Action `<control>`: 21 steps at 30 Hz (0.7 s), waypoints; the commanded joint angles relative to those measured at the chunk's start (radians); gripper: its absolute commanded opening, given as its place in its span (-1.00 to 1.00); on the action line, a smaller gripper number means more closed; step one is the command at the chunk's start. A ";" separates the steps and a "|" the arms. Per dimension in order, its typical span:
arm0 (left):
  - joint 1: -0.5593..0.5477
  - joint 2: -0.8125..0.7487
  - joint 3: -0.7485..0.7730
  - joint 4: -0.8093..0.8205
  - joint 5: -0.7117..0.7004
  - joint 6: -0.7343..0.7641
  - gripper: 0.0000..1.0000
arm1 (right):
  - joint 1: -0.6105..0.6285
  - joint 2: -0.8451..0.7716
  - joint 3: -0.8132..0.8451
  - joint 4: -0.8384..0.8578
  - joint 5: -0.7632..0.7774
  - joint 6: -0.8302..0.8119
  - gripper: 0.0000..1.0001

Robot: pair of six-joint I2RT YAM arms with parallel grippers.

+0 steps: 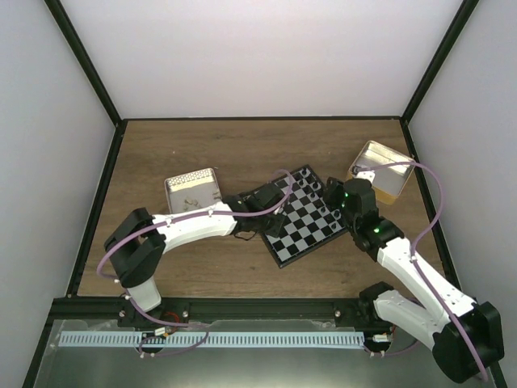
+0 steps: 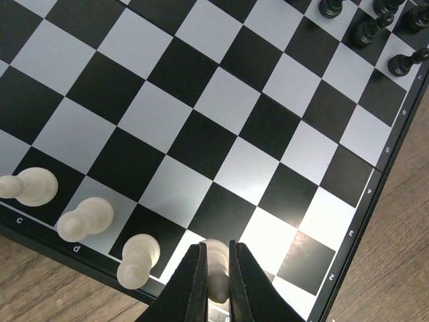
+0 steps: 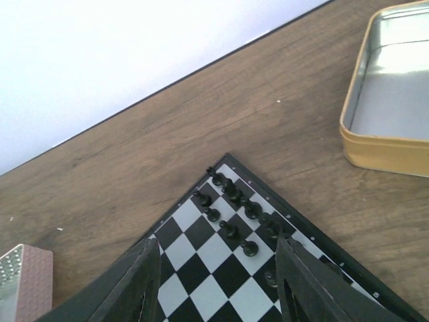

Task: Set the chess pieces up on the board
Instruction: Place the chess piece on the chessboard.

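Note:
The board [image 1: 303, 218] lies tilted at the table's middle; it also shows in the left wrist view [image 2: 201, 107] and the right wrist view [image 3: 201, 268]. My left gripper [image 2: 215, 275] is shut on a cream-white chess piece [image 2: 216, 258] over the board's near edge row. Three more cream-white pieces [image 2: 86, 218] stand along that row to its left. Several black pieces [image 3: 231, 201] stand in two rows at the far corner, also seen in the left wrist view [image 2: 365, 30]. My right gripper [image 3: 216, 282] is open and empty, hovering above the black pieces' side [image 1: 346, 194].
A pink-sided tin [image 1: 192, 191] sits left of the board, its corner in the right wrist view [image 3: 23, 282]. A yellow metal tin [image 1: 384, 168] stands at the right, empty in the right wrist view [image 3: 389, 100]. Walls enclose the table.

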 commanded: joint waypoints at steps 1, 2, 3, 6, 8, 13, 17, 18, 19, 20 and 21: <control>-0.006 0.014 -0.008 0.012 -0.026 -0.013 -0.85 | 0.009 -0.025 -0.023 -0.002 0.066 0.037 -0.02; -0.007 0.019 -0.009 0.016 -0.023 -0.016 -0.85 | 0.008 -0.025 -0.024 -0.002 0.065 0.038 -0.01; -0.010 0.023 -0.008 0.017 -0.022 -0.018 -0.85 | 0.007 -0.024 -0.025 -0.002 0.064 0.036 -0.02; -0.026 0.037 -0.003 0.016 -0.014 -0.016 -0.85 | 0.008 -0.012 -0.024 -0.001 0.060 0.034 0.00; -0.041 0.051 0.005 -0.003 -0.055 0.006 -0.84 | 0.007 -0.004 -0.022 0.001 0.052 0.035 0.01; -0.051 0.076 0.019 -0.051 -0.130 0.006 -0.84 | 0.008 0.013 -0.022 0.012 0.036 0.037 0.03; -0.057 0.082 0.014 -0.035 -0.130 -0.001 -0.83 | 0.008 0.019 -0.022 0.011 0.032 0.038 0.03; -0.057 0.089 0.014 -0.032 -0.124 -0.004 -0.83 | 0.008 0.019 -0.022 0.011 0.033 0.038 0.03; -0.057 0.091 0.015 -0.026 -0.117 -0.008 -0.83 | 0.007 0.018 -0.022 0.009 0.035 0.039 0.03; -0.057 0.096 0.015 -0.021 -0.103 -0.011 -0.82 | 0.008 0.017 -0.022 0.008 0.036 0.039 0.04; -0.058 0.100 0.014 -0.018 -0.096 -0.012 -0.81 | 0.008 0.015 -0.023 0.007 0.038 0.038 0.04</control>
